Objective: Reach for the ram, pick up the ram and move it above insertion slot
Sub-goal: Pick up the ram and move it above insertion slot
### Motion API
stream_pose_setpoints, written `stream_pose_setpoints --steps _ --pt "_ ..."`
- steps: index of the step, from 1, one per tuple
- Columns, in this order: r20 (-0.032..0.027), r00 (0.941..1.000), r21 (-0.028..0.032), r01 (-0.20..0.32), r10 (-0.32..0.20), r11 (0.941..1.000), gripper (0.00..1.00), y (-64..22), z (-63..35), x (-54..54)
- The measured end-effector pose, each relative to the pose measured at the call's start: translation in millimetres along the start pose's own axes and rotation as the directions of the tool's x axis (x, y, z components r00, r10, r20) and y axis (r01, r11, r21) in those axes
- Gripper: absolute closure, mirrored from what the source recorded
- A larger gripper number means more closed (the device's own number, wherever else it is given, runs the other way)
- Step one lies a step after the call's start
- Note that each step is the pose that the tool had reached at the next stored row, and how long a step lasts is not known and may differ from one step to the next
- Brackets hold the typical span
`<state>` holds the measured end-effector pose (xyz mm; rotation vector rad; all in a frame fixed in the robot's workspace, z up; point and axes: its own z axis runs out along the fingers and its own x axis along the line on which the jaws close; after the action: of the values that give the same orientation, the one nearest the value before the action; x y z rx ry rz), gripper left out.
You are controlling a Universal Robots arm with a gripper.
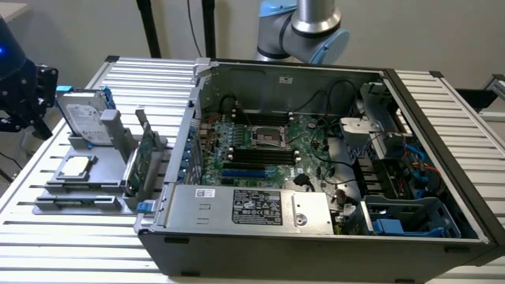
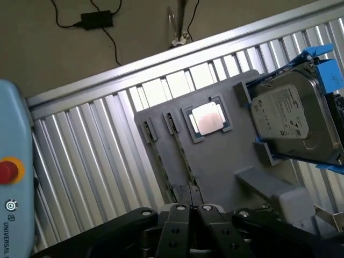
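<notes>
your claw (image 2: 191, 207), pressed together and empty, hangs at the edge of the gray holder (image 2: 215, 161); processor (image 2: 208, 119) straight ahead of it, hard drive (image 2: 287, 115) ahead, off to one side.

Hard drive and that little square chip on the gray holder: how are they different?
The hard drive is larger and rectangular; the processor chip is small and square. The hard drive stands nearly upright in a blue bracket; the chip lies flat in a recess. The hard drive has a printed label; the chip's top is plain. Both are silvery and sit on the gray holder.
</notes>
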<state>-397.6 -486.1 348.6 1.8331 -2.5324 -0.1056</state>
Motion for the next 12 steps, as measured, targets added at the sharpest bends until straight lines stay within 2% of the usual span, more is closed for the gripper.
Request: stream_pose_setpoints --steps 3,6,9,12 --pt "0.0002 0.9986 0.0059 0.052 -0.052 0.9986 0.89 0.0 1.0 0.0" --pt "0.0003 0.9948 0.0128 0.102 -0.102 0.9947 0.89 -0.2 2.0 0.0" --pt "-0.0005 0.9881 0.0206 0.154 -0.154 0.9879 0.89 -0.2 2.8 0.1" --pt "-0.0021 0.9785 0.0288 0.206 -0.206 0.9781 0.89 -0.2 3.4 0.1"
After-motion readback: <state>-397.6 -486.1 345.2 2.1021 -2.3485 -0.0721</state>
